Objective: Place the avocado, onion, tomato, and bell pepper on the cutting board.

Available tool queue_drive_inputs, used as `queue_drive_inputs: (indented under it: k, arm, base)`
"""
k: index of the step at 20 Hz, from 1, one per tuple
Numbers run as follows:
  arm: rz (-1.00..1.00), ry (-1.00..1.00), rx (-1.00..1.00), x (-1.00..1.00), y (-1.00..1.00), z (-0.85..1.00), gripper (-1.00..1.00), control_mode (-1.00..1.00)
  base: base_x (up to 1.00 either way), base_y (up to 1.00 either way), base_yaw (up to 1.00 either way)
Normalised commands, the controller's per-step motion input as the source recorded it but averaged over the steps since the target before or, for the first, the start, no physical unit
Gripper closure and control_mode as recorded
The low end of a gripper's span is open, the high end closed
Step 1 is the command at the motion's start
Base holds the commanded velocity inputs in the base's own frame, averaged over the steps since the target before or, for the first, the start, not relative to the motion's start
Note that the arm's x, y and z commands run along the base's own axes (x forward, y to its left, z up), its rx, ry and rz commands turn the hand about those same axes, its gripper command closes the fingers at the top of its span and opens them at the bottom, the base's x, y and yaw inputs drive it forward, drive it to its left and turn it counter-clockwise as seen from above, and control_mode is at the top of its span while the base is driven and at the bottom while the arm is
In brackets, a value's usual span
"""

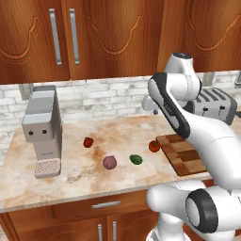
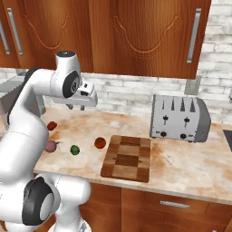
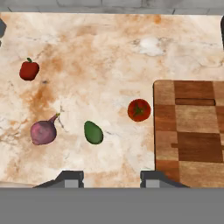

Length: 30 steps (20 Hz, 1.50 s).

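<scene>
- Gripper (image 3: 111,177): poised high above the counter (image 3: 109,57), fingers spread well apart and grasping nothing; only the two fingertips (image 3: 70,178) rise at the bottom of the hand view.
- Avocado (image 3: 93,132): lying on the counter between the onion (image 3: 43,132) and the tomato (image 3: 139,110). Likely firm and smooth-skinned, so apt to slip; best taken across its narrow middle.
- Tomato: just beside the board (image 3: 192,127), apart from its edge. Probably light and round, prone to roll; grip at the widest girth.
- Onion: well apart from the board, a short stalk pointing up. Judged hard and dull-skinned; a grip across the equator should hold.
- Pepper (image 3: 29,70): farthest from the board, stem upward. Lumpy and tapering, so fingers belong on the broad upper shoulders.
- Board: flat, bare, none of the four foods on it yet.
- Writing: no brand or label can be read; the toaster (image 2: 180,118) and coffee machine (image 1: 43,129) are too small to tell.
</scene>
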Motion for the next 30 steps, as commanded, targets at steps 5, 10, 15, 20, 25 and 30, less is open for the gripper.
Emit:
queue_drive_inputs:
  k: [5, 10, 15, 20, 25, 30]
  arm:
    - [0.0, -0.05, 0.0, -0.23, 0.02, 0.0, -1.0, -1.0]
    - [0.02, -0.15, -0.03, -0.42, 0.25, -0.01, -1.0, -1.0]
    - [0.0, 0.0, 0.0, 0.0, 0.45, -0.05, -1.0, -1.0]
    - [0.0, 0.0, 0.0, 0.0, 0.24, -0.13, -1.0, -1.0]
    - [0.0, 0.0, 0.0, 0.0, 0.09, -0.23, -1.0, -1.0]
    - [0.0, 0.0, 0.0, 0.0, 0.0, -0.31, -1.0, -1.0]
  base:
    - [0.0, 0.0, 0.0]
    - [0.0, 0.0, 0.0]
    - [0.0, 0.0, 0.0]
    - [0.0, 0.0, 0.0]
    - [0.0, 0.0, 0.0]
    - [0.0, 0.0, 0.0]
